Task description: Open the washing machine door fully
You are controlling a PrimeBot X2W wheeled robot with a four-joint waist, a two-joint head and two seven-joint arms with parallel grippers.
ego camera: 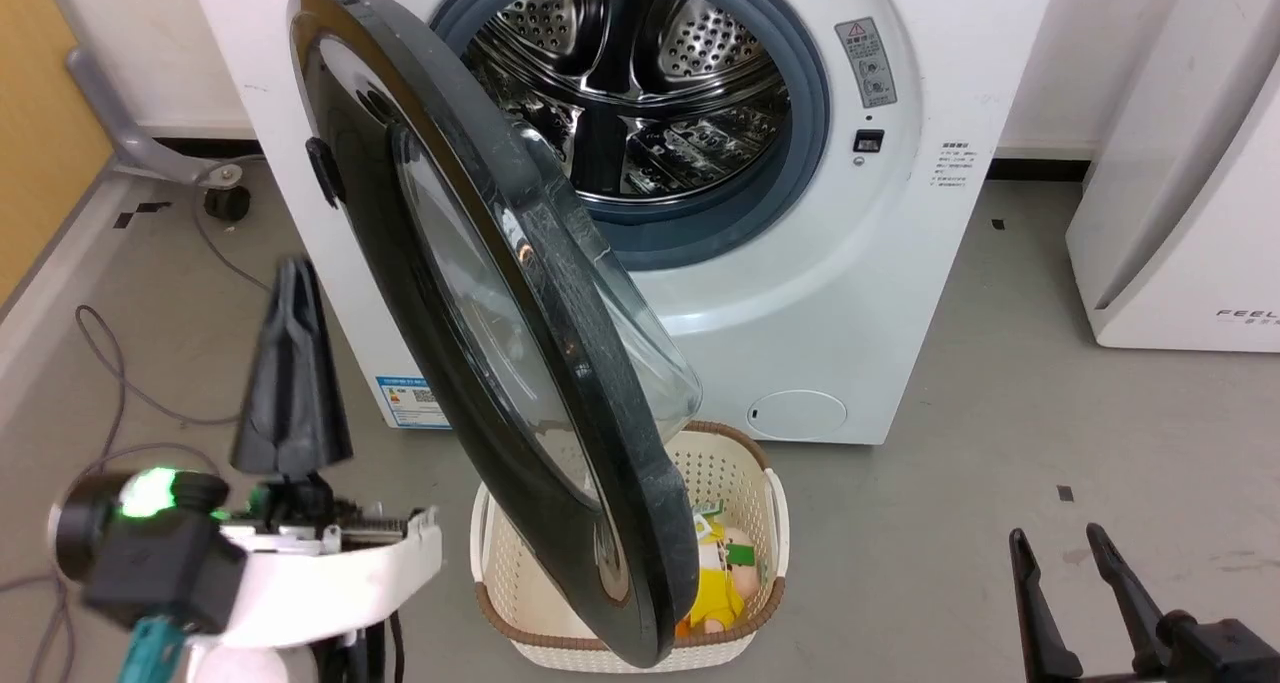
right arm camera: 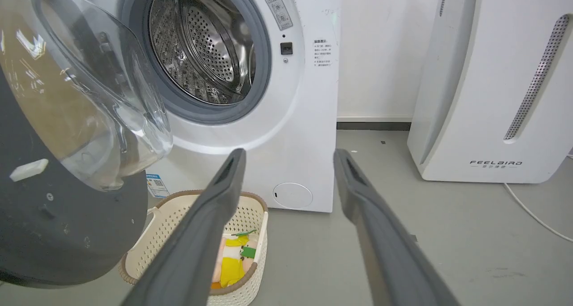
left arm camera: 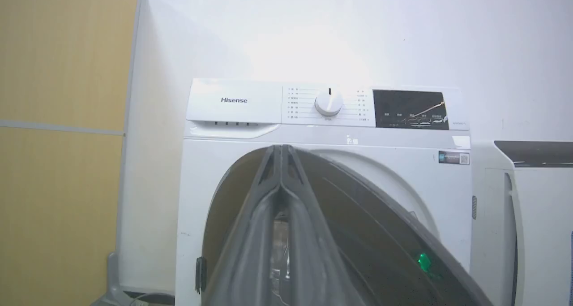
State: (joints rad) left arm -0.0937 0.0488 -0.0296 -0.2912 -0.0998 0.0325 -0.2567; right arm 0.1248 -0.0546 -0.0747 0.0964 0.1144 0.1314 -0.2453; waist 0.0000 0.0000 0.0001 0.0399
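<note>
The washing machine (ego camera: pixel 860 263) stands with its steel drum (ego camera: pixel 640 73) exposed. The washing machine door (ego camera: pixel 480 293) hangs from its left side, swung out roughly edge-on toward me, its glass bowl (right arm camera: pixel 89 95) facing right and its matte back (right arm camera: pixel 67 234) in the right wrist view. My left gripper (ego camera: pixel 291 268) is shut on nothing, fingers pointing up, left of the door's glossy outer face (left arm camera: pixel 371 216) and apart from it. In the left wrist view the left gripper (left arm camera: pixel 281 147) has its fingertips pressed together. My right gripper (ego camera: pixel 1058 535) is open and low at the right, empty (right arm camera: pixel 288 156).
A cream basket (ego camera: pixel 745 463) with a yellow toy (ego camera: pixel 715 588) sits on the floor under the door's lower edge. A white FEELBIRD appliance (ego camera: pixel 1190 193) stands to the right. Cables (ego camera: pixel 110 373) and a grey wheeled stand (ego camera: pixel 150 143) lie at the left by a yellow panel (left arm camera: pixel 62 140).
</note>
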